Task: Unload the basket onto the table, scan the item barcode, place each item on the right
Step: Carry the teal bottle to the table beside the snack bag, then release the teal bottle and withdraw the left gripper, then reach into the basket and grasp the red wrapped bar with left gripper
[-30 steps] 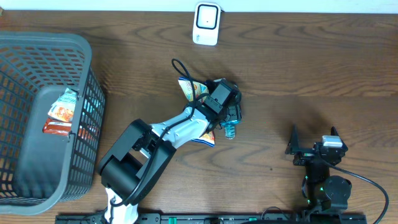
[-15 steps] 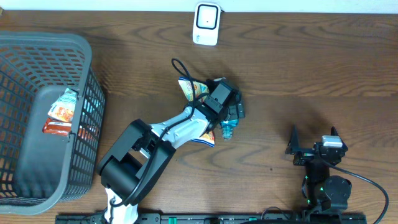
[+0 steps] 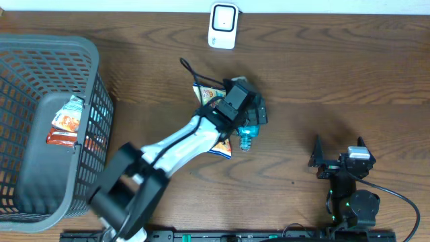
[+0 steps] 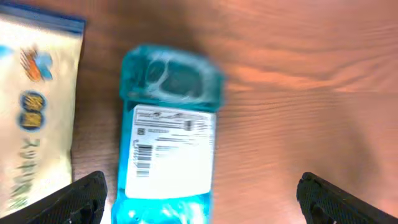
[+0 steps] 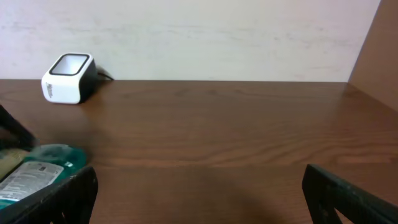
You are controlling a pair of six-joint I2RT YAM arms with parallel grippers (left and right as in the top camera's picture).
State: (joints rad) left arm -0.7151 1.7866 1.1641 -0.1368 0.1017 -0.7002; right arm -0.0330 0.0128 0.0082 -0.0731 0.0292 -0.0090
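Two arms on show, and only one is in the play: the left gripper (image 4: 202, 186) hangs right over the bottle (image 4: 168, 137), fingers (image 4: 84, 198) spread wide, nothing clamped. The right gripper (image 5: 199, 186) sits parked near the front edge, well apart from the action, and it is splayed open and empty too.

So where is our item? The bottle lies flat on the table (image 3: 322, 74), mid-table, just beside a snack bag (image 4: 34, 118). From the left wrist we see its long axis running straight up the frame, crosswise to the line between the fingers, so we reckon the jaws would close across its narrow width. It sits off-centre, nearer the left-hand finger, with plenty of bare wood before the other.

It is see-through teal plastic with rounded shoulders. A smooth white label faces up, and the barcode (image 4: 143, 152) is printed at its left side. The bag looks soft and crinkly, cream with a blue edge.

The scanner (image 3: 223, 25), a small glossy white box with a dark window, waits at the far edge, well apart from the bottle. A grey lattice basket (image 3: 47, 47) stands at the left with a packet (image 3: 67, 121) inside
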